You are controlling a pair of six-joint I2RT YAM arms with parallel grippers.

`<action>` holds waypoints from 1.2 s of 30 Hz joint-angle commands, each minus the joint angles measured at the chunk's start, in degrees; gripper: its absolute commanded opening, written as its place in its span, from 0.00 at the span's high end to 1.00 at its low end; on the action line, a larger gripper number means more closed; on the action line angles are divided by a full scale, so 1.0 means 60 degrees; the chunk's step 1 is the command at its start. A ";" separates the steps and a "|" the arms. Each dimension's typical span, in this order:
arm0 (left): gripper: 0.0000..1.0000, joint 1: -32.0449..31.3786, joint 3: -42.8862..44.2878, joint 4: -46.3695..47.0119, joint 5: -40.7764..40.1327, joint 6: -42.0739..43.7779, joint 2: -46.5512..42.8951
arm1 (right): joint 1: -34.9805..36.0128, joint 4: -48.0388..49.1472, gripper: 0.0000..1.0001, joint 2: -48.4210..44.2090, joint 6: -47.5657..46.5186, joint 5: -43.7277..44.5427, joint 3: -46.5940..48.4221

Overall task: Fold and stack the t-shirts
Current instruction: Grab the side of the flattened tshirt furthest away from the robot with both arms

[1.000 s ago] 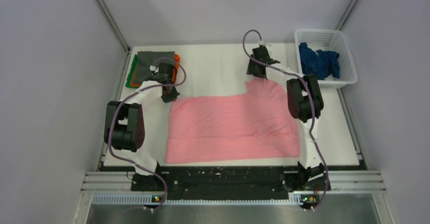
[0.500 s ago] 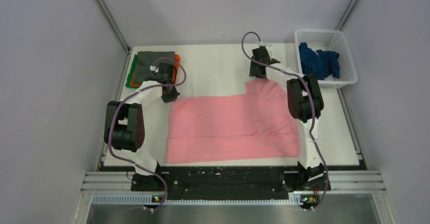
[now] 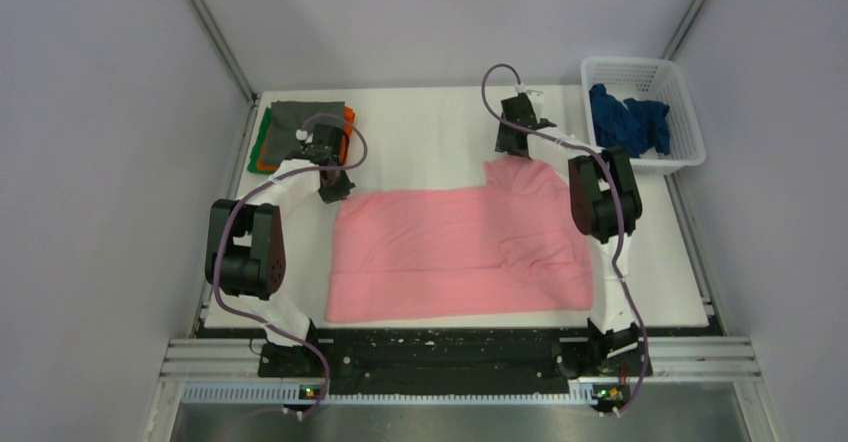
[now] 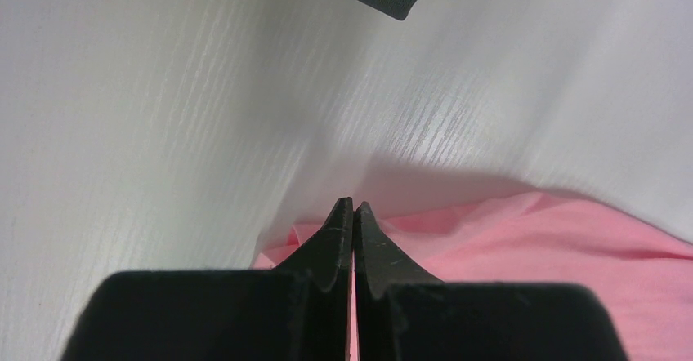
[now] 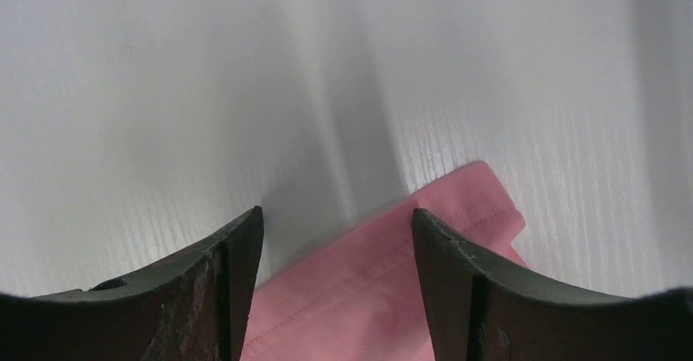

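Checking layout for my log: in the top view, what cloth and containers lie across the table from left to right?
folded stack of t-shirts → pink t-shirt → white basket holding the dark blue t-shirt

One pink t-shirt (image 3: 450, 247). One dark blue t-shirt (image 3: 628, 122) inside one basket (image 3: 632, 61). Three folded t-shirts (image 3: 305, 120) far left of basket. Two grippers: left gripper (image 4: 353, 206), right gripper (image 5: 335, 214).

In top view orange shirt (image 3: 349, 117) & green shirt (image 3: 258, 148) show only thin edges under grey shirt (image 3: 295, 120), its right corner hidden by left arm (image 3: 322, 148); in right wrist view pink shirt (image 5: 384, 287) is cut off at btm edge, hem blurred.
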 commanded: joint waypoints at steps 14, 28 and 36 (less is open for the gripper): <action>1.00 -0.0031 0.0082 -0.0005 0.0096 0.0009 -0.0169 | -0.0123 0.0080 0.33 -0.1186 -0.0227 -0.0070 -0.0661; 1.00 -0.0032 0.0162 -0.0073 0.0009 0.0009 -0.0041 | -0.0208 0.0000 0.37 0.0218 0.0347 -0.0844 -0.0382; 1.00 -0.0032 0.0177 -0.0109 0.0030 0.0009 -0.0021 | -0.0213 -0.0164 0.55 0.0400 0.0410 -0.0717 -0.0270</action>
